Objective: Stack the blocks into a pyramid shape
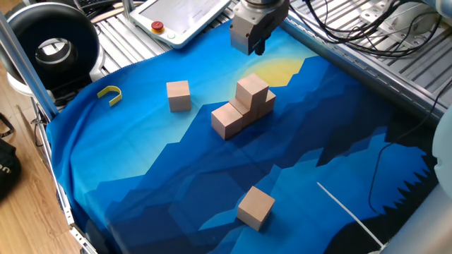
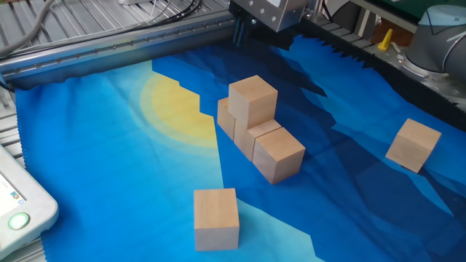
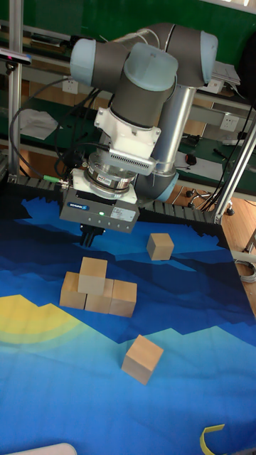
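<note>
Tall fixed view: shows the gripper hanging from the grey arm above the blue cloth, just behind the stacked blocks and clear of them. Holds nothing between the dark fingers; those fingers are nearly closed.

Finds four of the blocks gathered mid-cloth. Counts three in a touching bottom row: left block, middle block, right block. Places the top block on that row, resting over the left and middle ones and leaving the right one uncovered.

Puts the other two blocks apart from the pile, both flat on the cloth: far loose block off to the right behind the pile, near loose block in front of it, turned at an angle.

From one fixed view, sees the same pile near the yellow sun patch printed on the cloth, with the gripper up beyond it at the cloth's far edge. Shows one loose block to the left of the pile and another well apart toward the near edge. Spots a small yellow hook at the cloth's left side, away from every block, and a white pendant past the cloth.
</note>
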`<action>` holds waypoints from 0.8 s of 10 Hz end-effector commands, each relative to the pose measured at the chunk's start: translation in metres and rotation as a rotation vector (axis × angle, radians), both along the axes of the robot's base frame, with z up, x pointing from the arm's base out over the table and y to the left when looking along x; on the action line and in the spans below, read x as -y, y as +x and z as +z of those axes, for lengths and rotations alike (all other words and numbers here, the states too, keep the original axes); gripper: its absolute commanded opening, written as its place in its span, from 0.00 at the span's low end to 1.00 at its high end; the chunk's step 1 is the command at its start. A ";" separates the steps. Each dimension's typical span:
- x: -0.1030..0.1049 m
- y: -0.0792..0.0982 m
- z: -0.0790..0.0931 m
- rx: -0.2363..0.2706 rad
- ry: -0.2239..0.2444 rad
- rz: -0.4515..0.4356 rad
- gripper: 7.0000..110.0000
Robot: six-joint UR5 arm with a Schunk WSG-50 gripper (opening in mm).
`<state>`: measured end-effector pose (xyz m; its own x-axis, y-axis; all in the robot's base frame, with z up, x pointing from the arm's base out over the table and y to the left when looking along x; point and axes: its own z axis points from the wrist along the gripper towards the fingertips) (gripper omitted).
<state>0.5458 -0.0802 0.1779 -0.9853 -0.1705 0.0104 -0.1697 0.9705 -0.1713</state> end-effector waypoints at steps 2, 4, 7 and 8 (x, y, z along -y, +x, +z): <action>-0.030 -0.001 -0.002 -0.016 0.099 0.081 0.00; -0.112 -0.023 -0.007 -0.077 0.130 0.111 0.00; -0.214 -0.085 -0.022 -0.145 0.214 0.012 0.00; -0.243 -0.118 -0.026 -0.214 0.266 -0.015 0.00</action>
